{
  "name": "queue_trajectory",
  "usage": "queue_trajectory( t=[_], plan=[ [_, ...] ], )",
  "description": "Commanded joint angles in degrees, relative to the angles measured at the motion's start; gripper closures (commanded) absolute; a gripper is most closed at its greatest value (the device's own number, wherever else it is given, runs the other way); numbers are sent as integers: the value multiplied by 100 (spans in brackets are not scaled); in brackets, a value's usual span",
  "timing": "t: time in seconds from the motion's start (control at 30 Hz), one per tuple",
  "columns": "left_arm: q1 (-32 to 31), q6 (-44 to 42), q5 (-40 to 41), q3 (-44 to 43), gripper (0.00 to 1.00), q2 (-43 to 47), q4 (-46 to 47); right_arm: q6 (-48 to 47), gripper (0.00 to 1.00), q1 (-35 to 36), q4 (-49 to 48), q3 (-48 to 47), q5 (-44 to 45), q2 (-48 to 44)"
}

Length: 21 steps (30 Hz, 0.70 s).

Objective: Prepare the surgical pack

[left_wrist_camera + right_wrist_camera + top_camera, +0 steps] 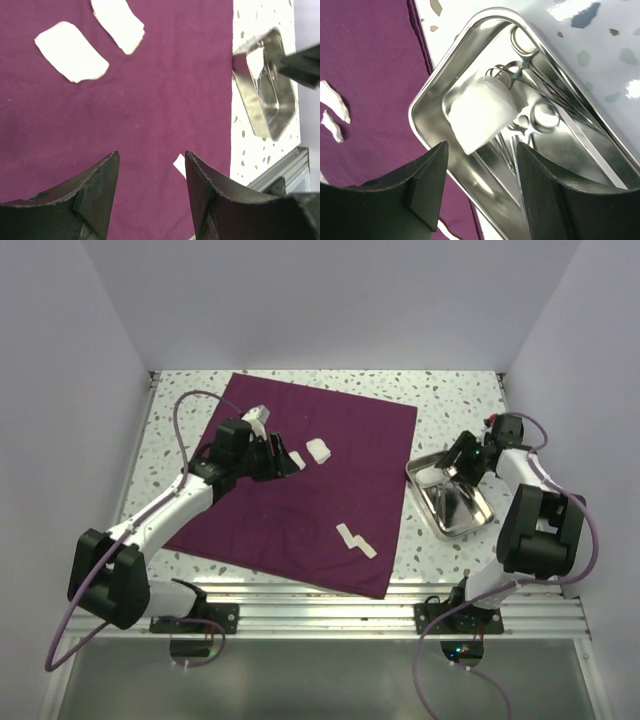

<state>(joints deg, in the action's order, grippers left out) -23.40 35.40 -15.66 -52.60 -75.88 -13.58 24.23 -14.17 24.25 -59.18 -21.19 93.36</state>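
Presently found desk (450, 400) bearing purple cloth (330, 490), spread flat and unfolded. Noted metal tray (462, 508) just beside its right edge. Observed left gripper (152, 157) wide over cloth, holding nothing; right gripper (481, 146) wide above tray, likewise holding nothing. Recorded several gauze pieces (318, 449) loose on cloth, one gauze pad (480, 112) in tray with clamps (540, 100).

Gauze (318, 449) on cloth (330, 500); tray (462, 508) right of it, holding clamps (550, 92).
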Motion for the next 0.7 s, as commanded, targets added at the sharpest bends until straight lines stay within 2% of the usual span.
queue_trajectory(
  t=[0.0, 0.1, 0.27, 0.47, 0.57, 0.67],
  plan=[
    [-16, 274, 318, -382, 41, -435, -66, -269, 39, 72, 615, -330, 536, -511],
    [2, 564, 529, -558, 40, -892, -118, -357, 39, 432, 792, -480, 774, -748],
    [-7, 1030, 573, -751, 40, -1534, 453, -191, 39, 1662, 784, -726, 1091, -1022],
    [-7, 1574, 1056, -1253, 43, -2396, 567, -32, 39, 2217, 265, -718, 705, -873],
    [-7, 2040, 1214, -1314, 44, -2581, 646, -102, 40, 2366, -60, -814, 441, -601],
    [-33, 2120, 1276, -1253, 45, -2582, 866, 2, 40, 2630, -376, -1103, -121, -162]
  ],
)
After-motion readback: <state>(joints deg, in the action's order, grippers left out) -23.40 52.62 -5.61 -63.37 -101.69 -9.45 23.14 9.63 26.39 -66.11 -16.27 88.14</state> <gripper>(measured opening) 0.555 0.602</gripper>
